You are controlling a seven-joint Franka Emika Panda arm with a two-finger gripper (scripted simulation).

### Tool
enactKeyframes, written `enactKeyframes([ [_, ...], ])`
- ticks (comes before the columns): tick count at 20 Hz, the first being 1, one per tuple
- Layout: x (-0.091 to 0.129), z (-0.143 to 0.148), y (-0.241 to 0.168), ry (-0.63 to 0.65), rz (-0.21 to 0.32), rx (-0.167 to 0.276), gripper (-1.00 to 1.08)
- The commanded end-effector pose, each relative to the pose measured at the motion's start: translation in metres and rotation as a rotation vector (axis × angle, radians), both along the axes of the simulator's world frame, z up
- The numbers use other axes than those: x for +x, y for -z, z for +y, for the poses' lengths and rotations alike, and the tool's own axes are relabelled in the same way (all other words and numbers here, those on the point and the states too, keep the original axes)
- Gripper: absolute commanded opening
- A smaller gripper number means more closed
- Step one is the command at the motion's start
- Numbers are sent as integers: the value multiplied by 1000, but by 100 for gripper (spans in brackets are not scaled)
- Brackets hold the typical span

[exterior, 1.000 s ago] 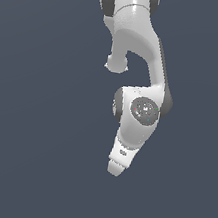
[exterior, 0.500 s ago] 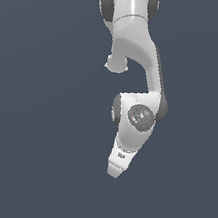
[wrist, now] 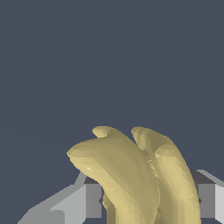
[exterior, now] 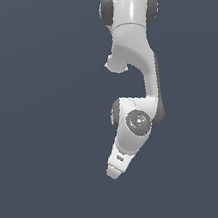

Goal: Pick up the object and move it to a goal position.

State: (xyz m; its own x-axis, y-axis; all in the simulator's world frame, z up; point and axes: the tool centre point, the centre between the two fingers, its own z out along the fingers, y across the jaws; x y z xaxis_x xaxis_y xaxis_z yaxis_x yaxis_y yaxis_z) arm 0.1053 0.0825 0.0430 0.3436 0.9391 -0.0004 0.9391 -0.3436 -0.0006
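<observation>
Wrist view shows the object [wrist: 135, 175], a yellow-tan piece with several lobes, sitting between the end effector [wrist: 144, 199] fingers [wrist: 87, 197], which appear clamped on it. Its long axis runs outward from the palm. No goal marker is visible in either view.

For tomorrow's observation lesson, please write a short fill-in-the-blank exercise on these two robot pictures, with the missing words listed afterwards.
1. In the wrist view, the object between the claw's fingers is pale ____ in colour.
2. The object's top ends in ____ rounded points.
3. In the exterior view, the arm is mostly ____.
4. In the exterior view, the object is ____ from sight.

Missing words: yellow; several; white; hidden
</observation>
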Motion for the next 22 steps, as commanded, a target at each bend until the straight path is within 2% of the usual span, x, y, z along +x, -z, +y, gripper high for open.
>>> enactKeyframes([
  [1,0,0,-1,0,-1,0,-100],
  [14,-1,0,-2,0,-1,0,-100],
  [22,-13,-3,-17,0,0,-1,-100],
])
